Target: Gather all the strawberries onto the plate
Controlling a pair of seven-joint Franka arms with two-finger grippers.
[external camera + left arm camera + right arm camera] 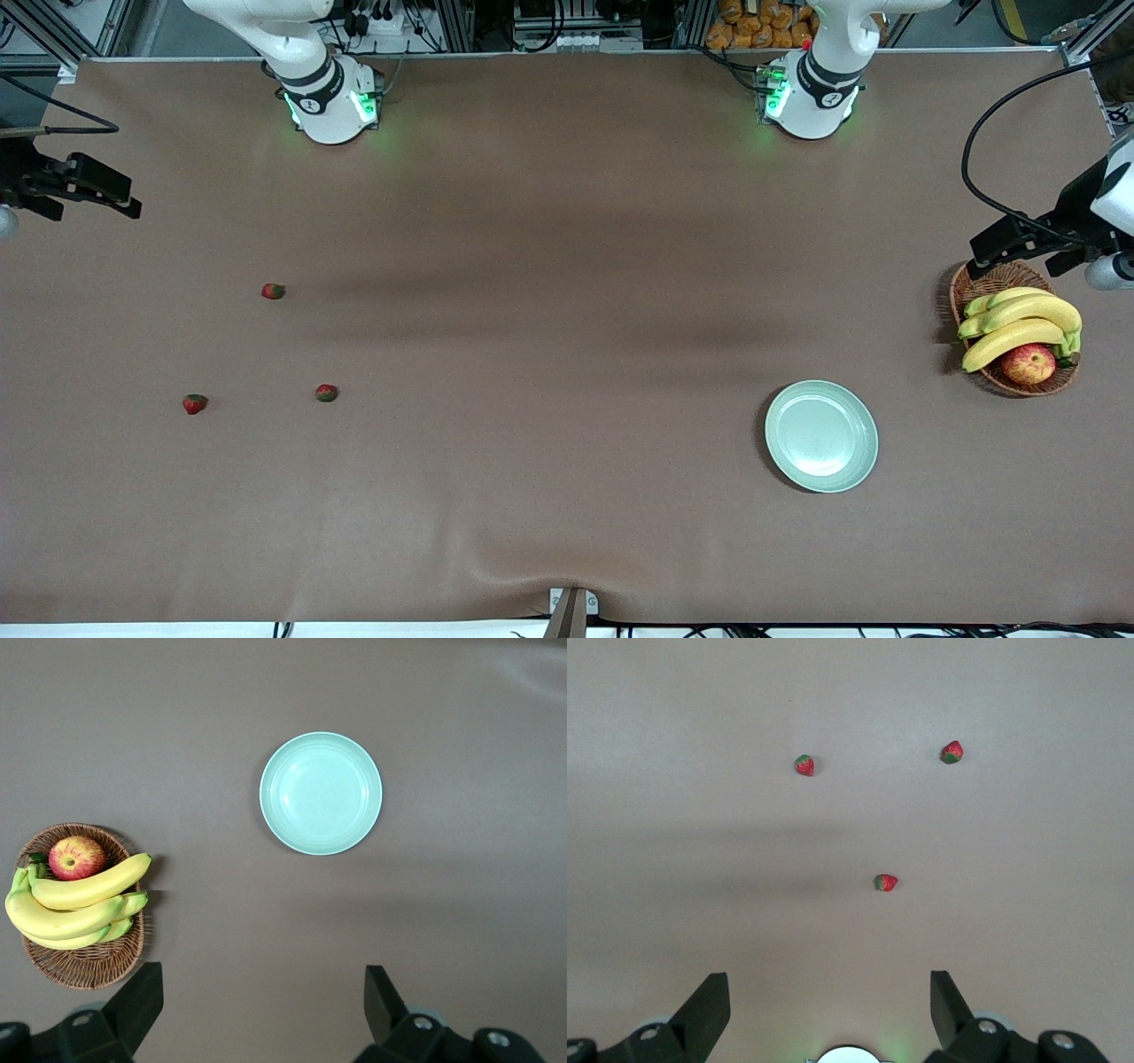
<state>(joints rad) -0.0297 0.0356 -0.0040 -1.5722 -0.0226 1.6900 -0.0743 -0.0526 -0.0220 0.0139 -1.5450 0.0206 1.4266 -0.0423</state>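
Brown table [567, 266]: strawberries [273, 291] loose, plate [821, 435] bare. Berries likely light, soft; you should pinch body sides gently. Left end effector [261, 1010], right end effector [830, 1005]: jaws apart, nothing held.

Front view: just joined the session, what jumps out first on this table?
Three strawberries lie scattered toward the right arm's end, while the mint-green plate sits bare toward the left arm's end. Beside the plate, a wicker basket holds bananas and an apple. The left gripper and right gripper both hang open, holding nothing.
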